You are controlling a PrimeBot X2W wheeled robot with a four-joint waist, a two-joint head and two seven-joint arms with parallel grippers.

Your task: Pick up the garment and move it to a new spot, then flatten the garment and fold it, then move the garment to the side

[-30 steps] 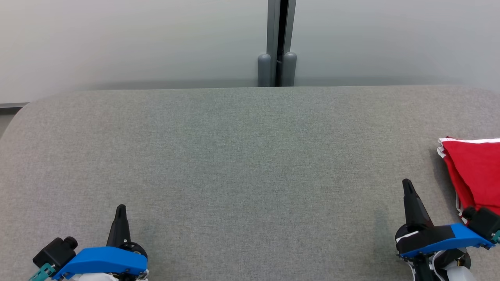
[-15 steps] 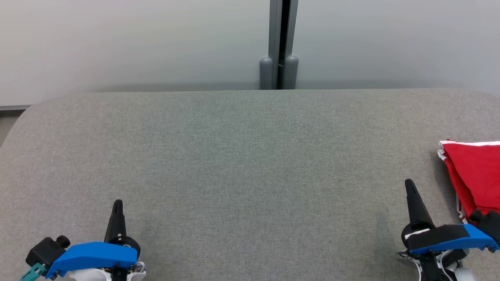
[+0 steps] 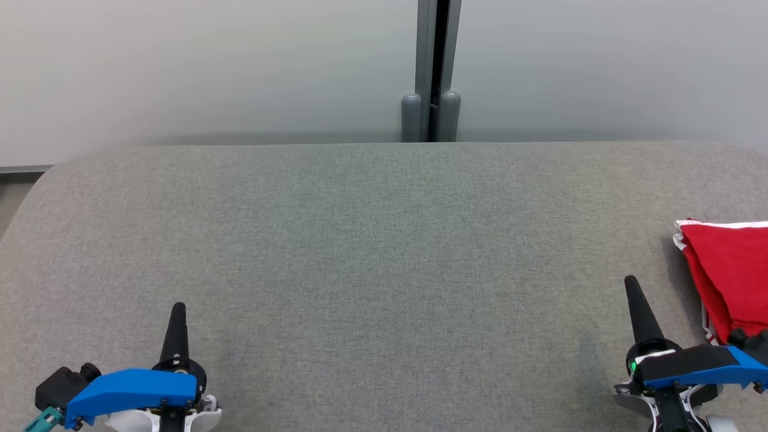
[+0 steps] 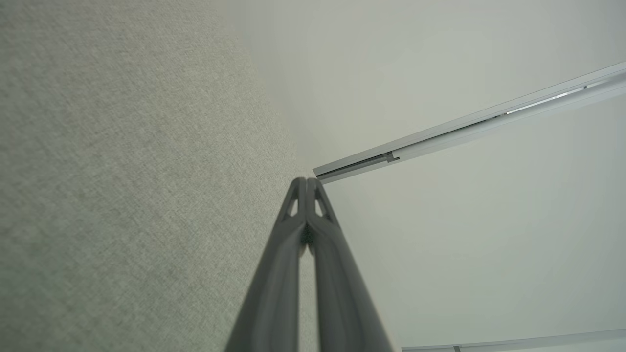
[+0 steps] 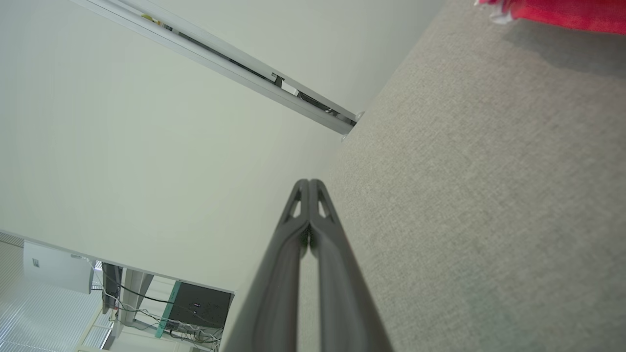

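Garment [image 3: 729, 270], red with white trim, folded at right edge of grey tabletop [image 3: 384, 240], just right of right end effector [image 3: 631, 285], apart from its fingers. Right end effector clenched, empty. Left end effector [image 3: 178, 309] clenched, empty, well apart from garment.

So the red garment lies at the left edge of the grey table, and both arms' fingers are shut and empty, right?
One slip: the red garment lies at the right edge of the grey table, as the head view shows. The left fingers and right fingers are indeed shut and empty.
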